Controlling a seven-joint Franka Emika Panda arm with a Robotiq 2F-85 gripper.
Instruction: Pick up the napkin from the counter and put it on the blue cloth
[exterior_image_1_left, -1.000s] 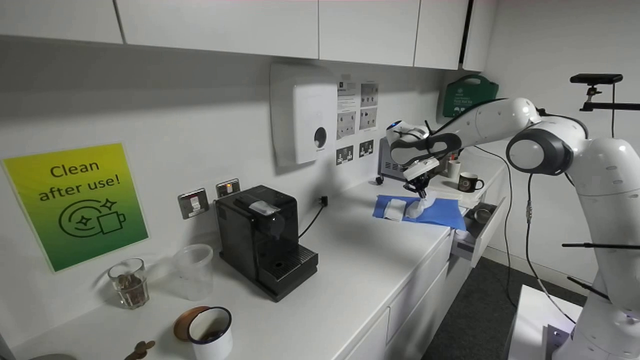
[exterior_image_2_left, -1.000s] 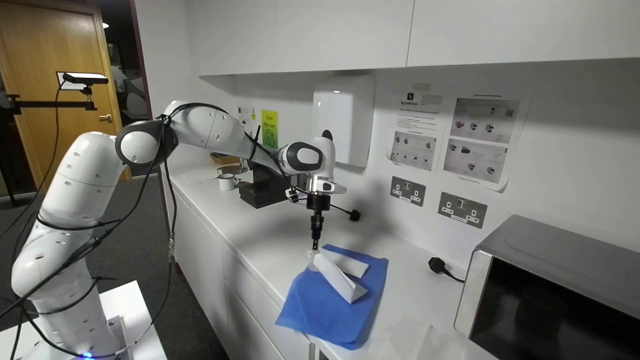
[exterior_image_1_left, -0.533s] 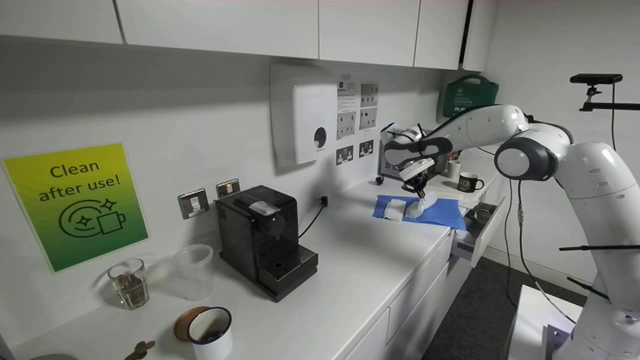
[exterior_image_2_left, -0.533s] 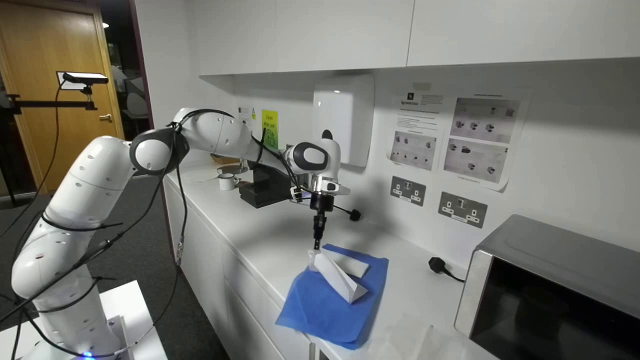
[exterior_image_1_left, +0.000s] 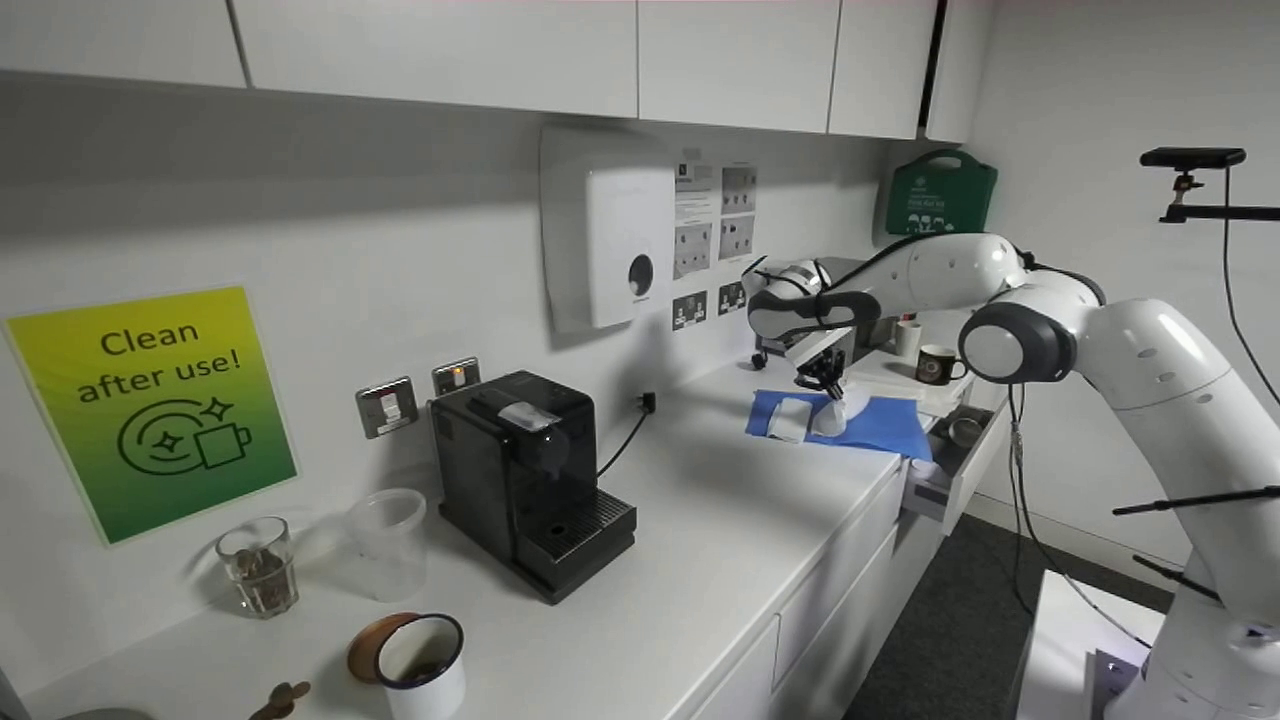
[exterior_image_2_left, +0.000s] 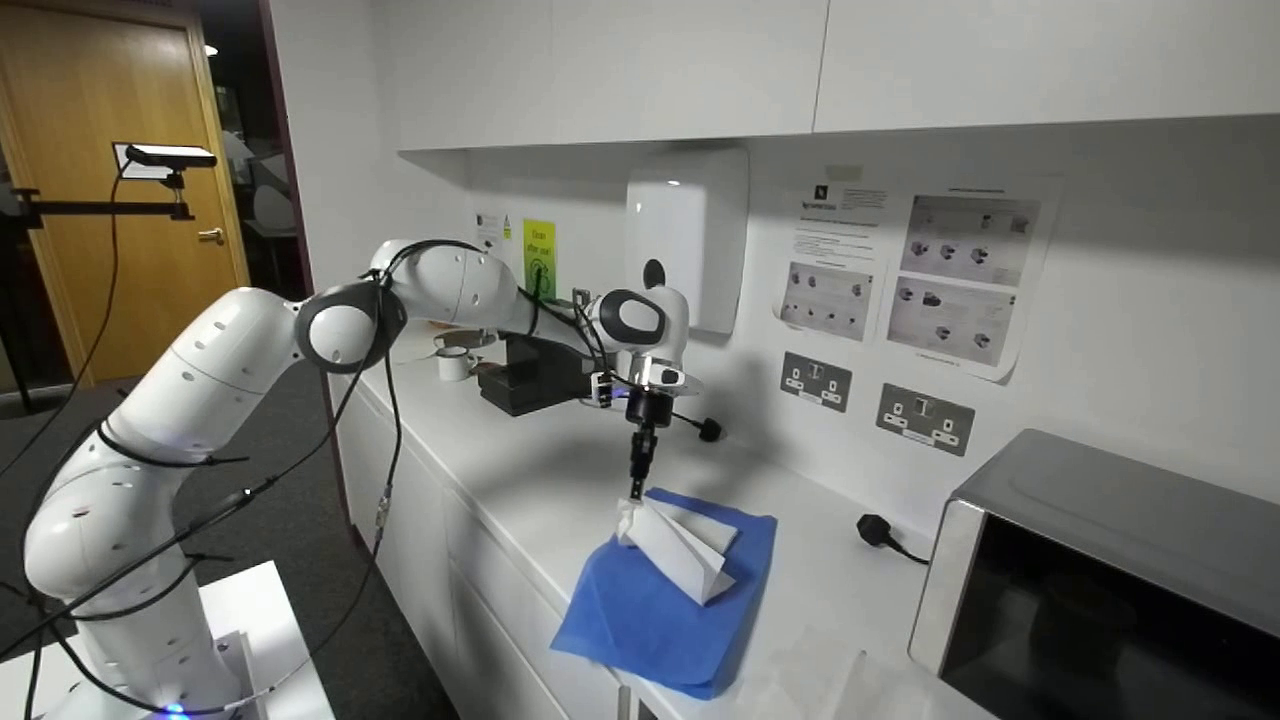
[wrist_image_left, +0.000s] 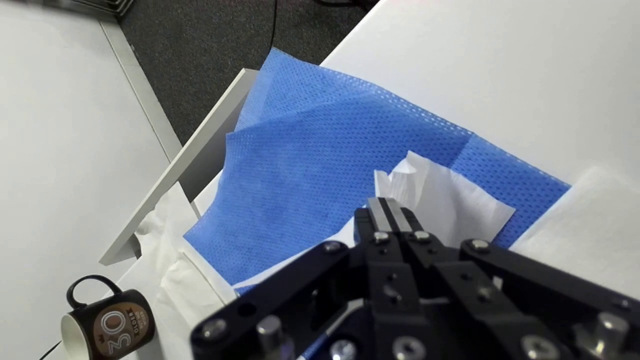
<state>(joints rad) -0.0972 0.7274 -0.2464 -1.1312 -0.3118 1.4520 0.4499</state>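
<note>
The napkin is a whitish folded and crumpled paper over the blue cloth. It also shows in the wrist view and in an exterior view. The blue cloth lies flat on the white counter, reaching over its front edge by an open drawer. My gripper points down with its fingers closed together at the napkin's crumpled end, pinching it; it shows at the napkin's top in both exterior views. Part of the napkin is hidden behind the fingers in the wrist view.
Another white paper lies on the cloth beside the napkin. An open drawer, a dark mug and a microwave are close by. The black coffee machine stands farther along the counter.
The arm's elbow has lowered and swung toward the counter. My gripper has tilted and shifted slightly toward the wall. The napkin's folds have shifted and opened a little; the cloth has not moved.
</note>
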